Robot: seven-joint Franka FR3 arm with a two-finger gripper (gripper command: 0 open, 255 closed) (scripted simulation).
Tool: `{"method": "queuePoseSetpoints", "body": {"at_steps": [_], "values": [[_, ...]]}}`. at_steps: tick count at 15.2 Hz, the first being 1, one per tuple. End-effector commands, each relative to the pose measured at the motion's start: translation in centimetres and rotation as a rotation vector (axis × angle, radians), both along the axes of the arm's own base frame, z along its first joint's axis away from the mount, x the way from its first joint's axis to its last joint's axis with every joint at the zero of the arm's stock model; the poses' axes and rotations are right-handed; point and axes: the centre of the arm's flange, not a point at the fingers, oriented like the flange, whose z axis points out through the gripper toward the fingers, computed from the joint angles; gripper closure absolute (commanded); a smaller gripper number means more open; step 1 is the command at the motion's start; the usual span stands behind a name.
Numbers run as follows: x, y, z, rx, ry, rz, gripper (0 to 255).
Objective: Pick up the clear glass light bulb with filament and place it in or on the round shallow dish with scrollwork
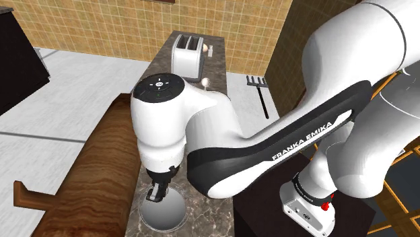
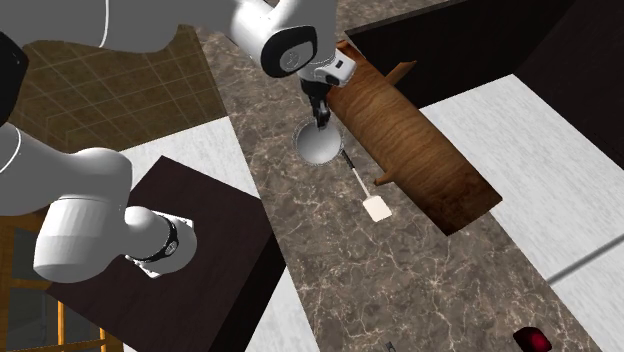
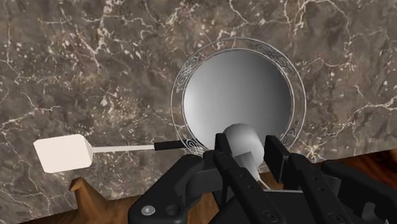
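Brown veined counter (image 3: 95, 63), tan tiled wall (image 1: 101, 27) (toaster (image 1: 187, 54) beyond), bulb (image 3: 240, 137) in pincer (image 3: 249, 151)

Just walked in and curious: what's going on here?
The white arm's pincer is shut on a pale grey light bulb, holding it just above a round silvery dish with a scrollwork rim on the marble counter. The bulb is not yet released. A white spatula lies beside the dish.

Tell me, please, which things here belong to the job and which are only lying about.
For the job: light bulb, clasped in the gripper; round dish with a scrollwork rim.
Lying about: white spatula beside the dish, toaster, long-handled fork.
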Motion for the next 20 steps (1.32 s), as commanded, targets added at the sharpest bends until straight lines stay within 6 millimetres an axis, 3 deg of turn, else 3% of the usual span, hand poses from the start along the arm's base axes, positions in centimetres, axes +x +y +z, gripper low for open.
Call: {"method": "queuePoseSetpoints", "body": {"at_steps": [1, 14, 20], "values": [[-1.0, 1.5, 0.2, 0.0, 0.0, -0.002, 255], [-1.0, 1.5, -6.8, 0.0, 0.0, -0.002, 255], [-1.0, 1.5, -6.8, 0.0, 0.0, -0.002, 255]]}}
